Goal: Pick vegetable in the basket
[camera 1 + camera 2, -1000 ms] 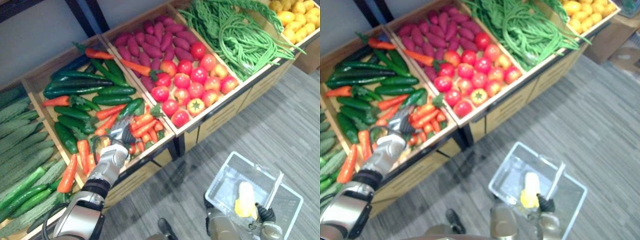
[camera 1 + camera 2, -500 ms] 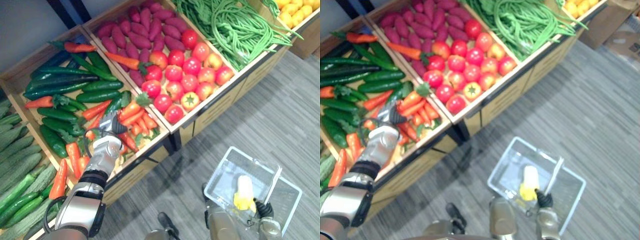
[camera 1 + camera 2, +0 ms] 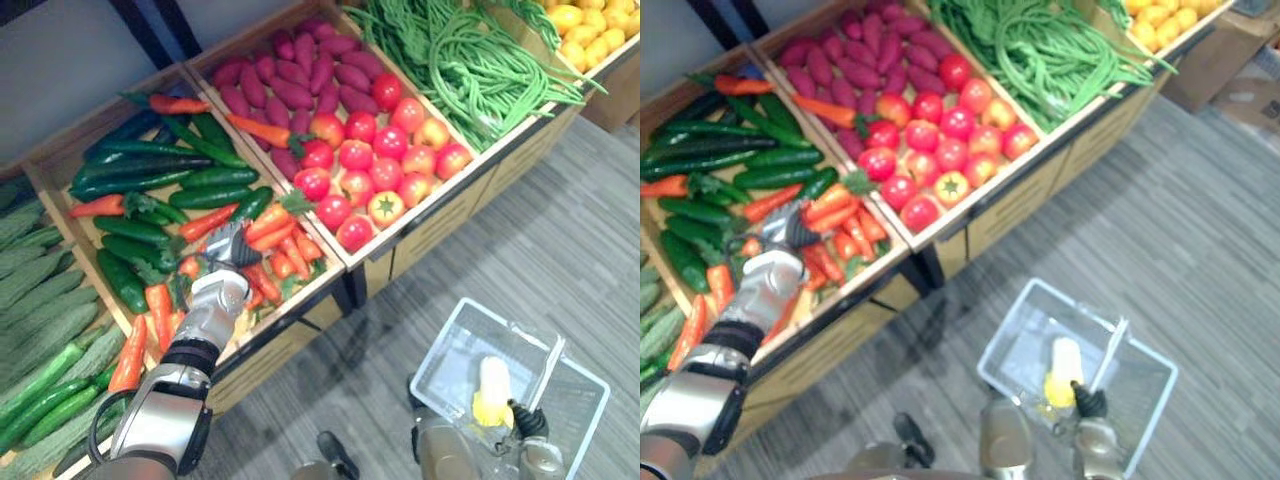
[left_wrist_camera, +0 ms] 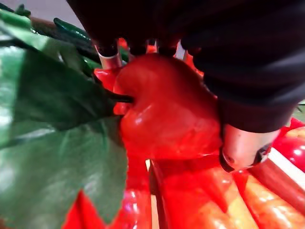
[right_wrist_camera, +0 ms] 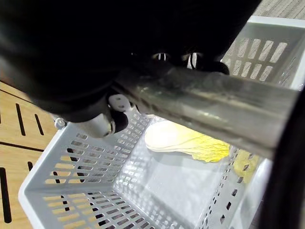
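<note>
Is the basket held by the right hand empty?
No: a pale yellow leafy vegetable lies on the floor of the grey basket.

At my left hand [image 4: 243, 143] the red vegetable [image 4: 167, 114] is glossy, smooth; leaf [image 4: 52, 157] matt, cloth-like; basket [image 5: 71, 191] plastic, handle [image 5: 214, 109] dull metal; crates [image 3: 450, 225] wood.

Wooden crates [image 3: 440, 228] of tomatoes [image 3: 372, 160], purple sweet potatoes [image 3: 300, 78], long green beans [image 3: 470, 62], perhaps lemons [image 3: 590, 30]; grey floor [image 3: 570, 250].

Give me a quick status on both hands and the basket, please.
Left hand closing on red vegetable, in crate. Right hand shut on basket handle; pale cabbage inside. Green leaf against the vegetable.
</note>
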Robot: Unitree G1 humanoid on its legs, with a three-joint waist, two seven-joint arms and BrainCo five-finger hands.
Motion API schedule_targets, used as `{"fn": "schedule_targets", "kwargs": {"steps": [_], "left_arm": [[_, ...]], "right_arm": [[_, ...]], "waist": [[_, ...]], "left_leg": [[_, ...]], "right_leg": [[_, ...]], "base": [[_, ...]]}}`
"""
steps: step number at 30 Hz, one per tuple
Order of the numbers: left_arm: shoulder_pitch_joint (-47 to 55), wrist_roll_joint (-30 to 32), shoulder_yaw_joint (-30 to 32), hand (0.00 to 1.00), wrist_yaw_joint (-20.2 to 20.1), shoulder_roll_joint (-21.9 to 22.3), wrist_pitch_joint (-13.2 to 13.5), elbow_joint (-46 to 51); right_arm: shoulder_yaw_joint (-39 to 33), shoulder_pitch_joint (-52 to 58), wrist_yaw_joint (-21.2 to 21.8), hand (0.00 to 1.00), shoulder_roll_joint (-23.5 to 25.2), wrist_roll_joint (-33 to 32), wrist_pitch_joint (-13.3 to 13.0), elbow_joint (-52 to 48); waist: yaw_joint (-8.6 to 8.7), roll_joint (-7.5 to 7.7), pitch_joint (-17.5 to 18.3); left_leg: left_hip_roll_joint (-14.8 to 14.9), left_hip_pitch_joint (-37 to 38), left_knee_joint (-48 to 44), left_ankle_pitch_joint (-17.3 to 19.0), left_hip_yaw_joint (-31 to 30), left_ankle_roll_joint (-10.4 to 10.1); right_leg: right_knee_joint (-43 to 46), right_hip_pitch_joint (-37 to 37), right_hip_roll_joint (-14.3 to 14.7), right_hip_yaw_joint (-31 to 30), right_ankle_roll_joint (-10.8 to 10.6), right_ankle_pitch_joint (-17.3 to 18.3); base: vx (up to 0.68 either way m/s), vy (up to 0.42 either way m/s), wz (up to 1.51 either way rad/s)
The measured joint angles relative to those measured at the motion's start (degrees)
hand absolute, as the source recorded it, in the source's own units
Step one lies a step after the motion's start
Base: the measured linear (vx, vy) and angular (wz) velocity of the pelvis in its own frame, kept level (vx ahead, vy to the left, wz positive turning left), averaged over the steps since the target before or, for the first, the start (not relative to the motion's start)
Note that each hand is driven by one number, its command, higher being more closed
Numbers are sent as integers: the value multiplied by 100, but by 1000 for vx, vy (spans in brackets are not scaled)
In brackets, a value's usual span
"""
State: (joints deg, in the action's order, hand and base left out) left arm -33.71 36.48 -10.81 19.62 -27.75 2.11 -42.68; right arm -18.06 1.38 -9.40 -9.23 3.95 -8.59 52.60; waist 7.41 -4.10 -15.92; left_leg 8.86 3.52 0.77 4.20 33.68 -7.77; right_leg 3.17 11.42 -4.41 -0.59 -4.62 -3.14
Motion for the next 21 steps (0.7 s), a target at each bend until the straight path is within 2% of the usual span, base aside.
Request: {"fn": "schedule_targets", "kwargs": {"steps": [4,6,10,16,21], "left_arm": [[334,28,-171,100,-5,-1,52,751],[538,28,-236,100,-21,-8,227,1318],[743,27,-323,100,-137,-11,445,1825],[973,19,-817,100,-277,-469,797,2734],[1139,-11,-965,100,-476,-640,1157,3168]], "right_arm": [[-146,16,3,100,-9,18,46,5],[-271,69,4,100,-35,60,85,-3],[-618,185,20,100,-202,230,140,-12],[-808,248,171,100,-781,714,453,-444],[-387,371,403,100,-1496,1331,445,-1377]], "waist": [[-21,-8,6],[-79,-21,17],[-142,-86,110],[-187,-28,293],[-126,119,375]], "left_leg": [[7,119,2,4,-128,8],[1,170,4,9,-141,24],[-19,222,18,-8,-162,49],[-58,389,140,-23,63,69],[-107,632,192,59,530,35]], "right_leg": [[3,-155,-1,49,8,7],[9,-207,-5,60,8,7],[12,-268,-23,80,6,7],[32,-277,72,-181,-34,-20],[54,-247,193,-636,-93,-62]], "base": [[-45,-28,11],[-64,-27,3],[-29,-16,1],[-4,-15,-14],[-15,-2,-49]]}}
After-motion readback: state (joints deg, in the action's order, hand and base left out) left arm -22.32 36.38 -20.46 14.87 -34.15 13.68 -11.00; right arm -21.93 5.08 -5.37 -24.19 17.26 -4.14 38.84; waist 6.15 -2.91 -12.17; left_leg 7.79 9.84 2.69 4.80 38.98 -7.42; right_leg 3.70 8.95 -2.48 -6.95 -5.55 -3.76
